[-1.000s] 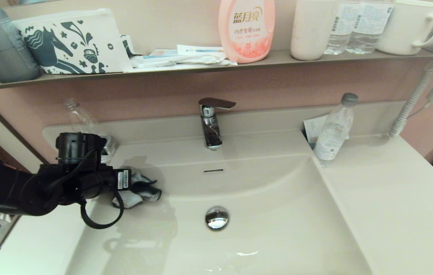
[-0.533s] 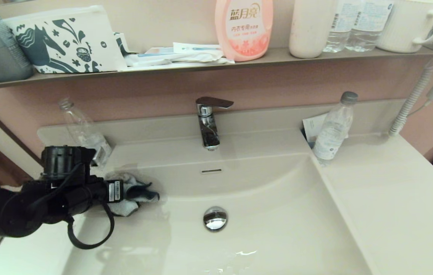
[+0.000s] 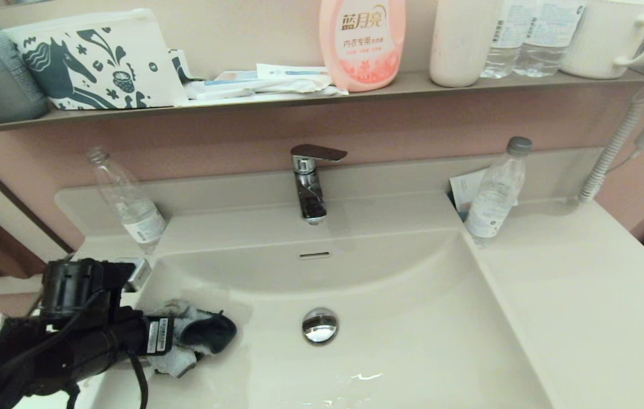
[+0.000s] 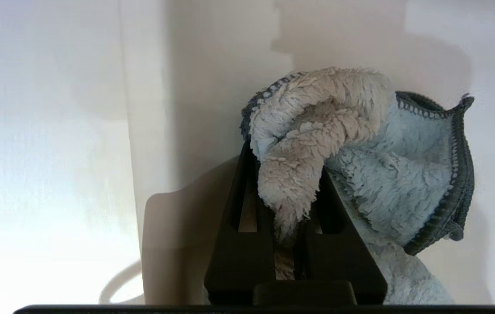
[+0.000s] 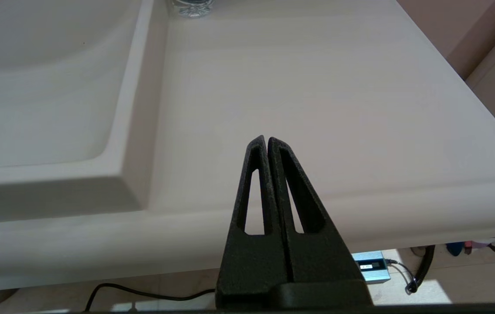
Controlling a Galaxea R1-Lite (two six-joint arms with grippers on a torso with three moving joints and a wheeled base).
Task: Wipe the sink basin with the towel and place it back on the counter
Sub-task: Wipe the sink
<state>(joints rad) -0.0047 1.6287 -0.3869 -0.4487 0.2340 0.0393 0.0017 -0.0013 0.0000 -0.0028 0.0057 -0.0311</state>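
The left gripper (image 3: 208,335), its jaws clamped on the towel (image 3: 183,341), has dragged it down the sink basin's (image 3: 413,318) left wall toward the near edge. Wiping seems underway. The right gripper (image 5: 266,141) hangs closed over the table (image 5: 317,109).

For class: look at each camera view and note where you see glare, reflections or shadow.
Head view: white glare streaks on the sink basin floor, with the drain plug mirroring its surroundings. Left wrist view: the left claw, shut on the towel, casts shadow on the basin wall. Right wrist view: evenly lit counter, no glare.
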